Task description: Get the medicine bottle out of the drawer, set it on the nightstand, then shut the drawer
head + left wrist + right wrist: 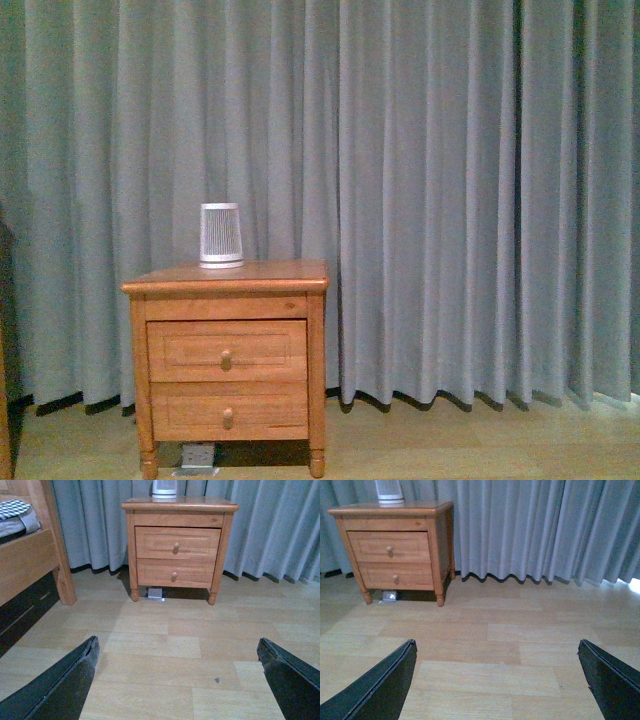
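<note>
The orange-brown nightstand (228,277) stands against the curtain at lower left of the front view; it also shows as the nightstand (179,504) and the nightstand (390,507) in the wrist views. Its upper drawer (226,351) is shut, with a small round knob, as is the same drawer (176,543) and drawer (389,546). The medicine bottle is hidden. My left gripper (177,647) is open over bare floor, well short of the cabinet. My right gripper (497,647) is open too, farther off and to the cabinet's right. Neither arm appears in the front view.
A white ribbed canister (221,236) sits on the nightstand top. The matching lower drawer (228,411) is shut. A wooden bed frame (30,555) with bedding stands left of the cabinet. A small grey socket box (155,593) lies under the cabinet. Grey curtain (450,190) covers the wall.
</note>
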Motion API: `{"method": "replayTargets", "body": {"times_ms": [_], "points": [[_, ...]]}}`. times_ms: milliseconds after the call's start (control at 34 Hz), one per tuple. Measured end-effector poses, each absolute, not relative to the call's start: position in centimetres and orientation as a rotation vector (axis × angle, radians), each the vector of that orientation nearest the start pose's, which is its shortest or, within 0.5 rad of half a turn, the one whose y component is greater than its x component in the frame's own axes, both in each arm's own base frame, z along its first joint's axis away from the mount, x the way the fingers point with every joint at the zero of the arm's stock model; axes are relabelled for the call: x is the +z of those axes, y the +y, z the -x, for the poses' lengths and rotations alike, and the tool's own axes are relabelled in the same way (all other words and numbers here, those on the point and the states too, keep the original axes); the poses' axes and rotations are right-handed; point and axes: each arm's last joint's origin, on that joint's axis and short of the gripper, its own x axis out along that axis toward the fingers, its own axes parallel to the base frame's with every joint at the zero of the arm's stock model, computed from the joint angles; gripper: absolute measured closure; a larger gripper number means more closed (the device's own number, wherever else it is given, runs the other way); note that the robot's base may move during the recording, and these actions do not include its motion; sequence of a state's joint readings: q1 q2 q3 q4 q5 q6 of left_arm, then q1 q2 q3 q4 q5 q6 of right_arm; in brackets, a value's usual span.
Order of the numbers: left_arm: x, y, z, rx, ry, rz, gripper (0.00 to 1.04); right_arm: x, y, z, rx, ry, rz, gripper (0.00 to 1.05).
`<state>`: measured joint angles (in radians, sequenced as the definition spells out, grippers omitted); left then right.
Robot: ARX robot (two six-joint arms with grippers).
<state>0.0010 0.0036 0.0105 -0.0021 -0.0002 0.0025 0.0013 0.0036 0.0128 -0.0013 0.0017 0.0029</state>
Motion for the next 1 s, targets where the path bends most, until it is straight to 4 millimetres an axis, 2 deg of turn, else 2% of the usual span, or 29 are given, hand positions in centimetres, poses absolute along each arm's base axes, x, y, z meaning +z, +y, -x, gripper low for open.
{"method": "replayTargets", "body": {"times_ms": [1001], "points": [[16.66,0.01,-9.73,0.001,-0.005,-0.002,0.07,16.75,0.01,-9.71,0.0,-0.008,-0.003,0.07]]}}
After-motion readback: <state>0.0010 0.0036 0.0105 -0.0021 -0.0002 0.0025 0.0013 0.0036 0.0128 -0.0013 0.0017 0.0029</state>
